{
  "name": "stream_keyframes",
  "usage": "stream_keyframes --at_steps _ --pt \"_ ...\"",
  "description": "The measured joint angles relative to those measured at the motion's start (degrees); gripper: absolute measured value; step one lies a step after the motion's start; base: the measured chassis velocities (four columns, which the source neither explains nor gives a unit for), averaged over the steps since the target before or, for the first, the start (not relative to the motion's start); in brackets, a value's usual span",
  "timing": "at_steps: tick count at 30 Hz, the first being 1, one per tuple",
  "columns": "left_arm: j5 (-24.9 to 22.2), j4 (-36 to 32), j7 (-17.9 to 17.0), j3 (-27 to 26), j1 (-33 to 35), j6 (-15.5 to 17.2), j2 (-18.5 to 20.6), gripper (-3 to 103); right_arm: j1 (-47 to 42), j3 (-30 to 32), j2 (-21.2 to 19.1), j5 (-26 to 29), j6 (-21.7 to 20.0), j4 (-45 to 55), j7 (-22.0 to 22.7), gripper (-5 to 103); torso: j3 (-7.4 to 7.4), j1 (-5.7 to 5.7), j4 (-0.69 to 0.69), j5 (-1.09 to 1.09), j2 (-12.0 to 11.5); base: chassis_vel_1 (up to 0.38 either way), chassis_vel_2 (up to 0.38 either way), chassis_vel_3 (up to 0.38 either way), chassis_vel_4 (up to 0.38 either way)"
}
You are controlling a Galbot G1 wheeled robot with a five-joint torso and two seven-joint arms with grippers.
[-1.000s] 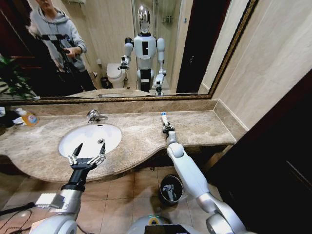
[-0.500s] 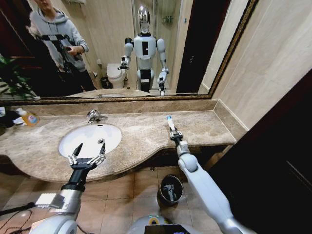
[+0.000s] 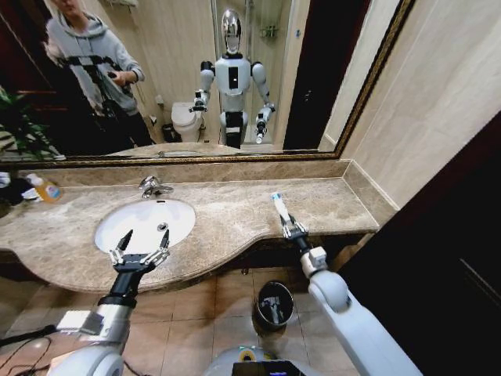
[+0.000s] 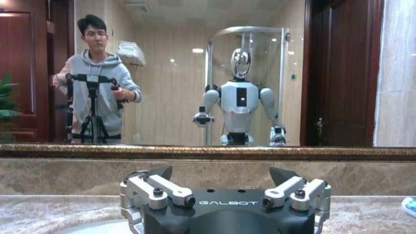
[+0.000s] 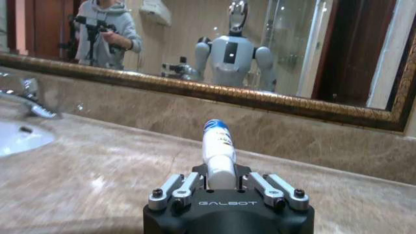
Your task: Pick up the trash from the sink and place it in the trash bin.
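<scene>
Now we see our right pincer [image 3: 286,223] clenched on a white tube with a blue cap [image 3: 277,205] above the counter [image 3: 227,215], right of the sink [image 3: 145,223]. Our left pincer [image 3: 141,249] hangs spread over the basin's near rim; the black trash bin [image 3: 274,304] stands below on the floor.

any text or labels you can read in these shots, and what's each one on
"GALBOT" on the black body of the left gripper.
"GALBOT" on the black body of the right gripper.
The white tube with blue marks, held in the right gripper: its print is too blurred to read.
The orange-labelled bottle at the counter's left end: its label is too small to read.
</scene>
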Motion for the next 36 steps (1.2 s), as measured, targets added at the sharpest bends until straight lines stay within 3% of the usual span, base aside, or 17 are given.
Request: stream_keyframes --at_steps 6,11,25,36 --pt "0.0 0.0 0.0 0.0 0.0 0.0 0.0 100 -4.5 -1.1 -1.3 -2.9 2.9 0.2 -1.4 25 0.0 0.0 0.02 0.01 0.0 0.0 0.0 0.0 0.0" --pt "0.0 0.0 0.0 0.0 0.0 0.0 0.0 100 -10.6 -1.9 -2.6 -8.5 6.9 -0.4 -1.9 25 0.0 0.0 0.0 0.0 0.0 0.0 0.0 0.0 0.0" --pt "0.0 0.0 0.0 0.0 0.0 0.0 0.0 100 -19.3 -3.9 -0.5 -18.6 12.4 -6.7 -2.2 25 0.01 0.01 0.0 -0.01 0.0 0.0 0.0 0.0 0.0" --pt "0.0 0.0 0.0 0.0 0.0 0.0 0.0 100 -15.1 -4.6 0.5 -23.3 8.0 -18.2 -6.0 25 0.01 0.01 0.0 -0.01 0.0 0.0 0.0 0.0 0.0"
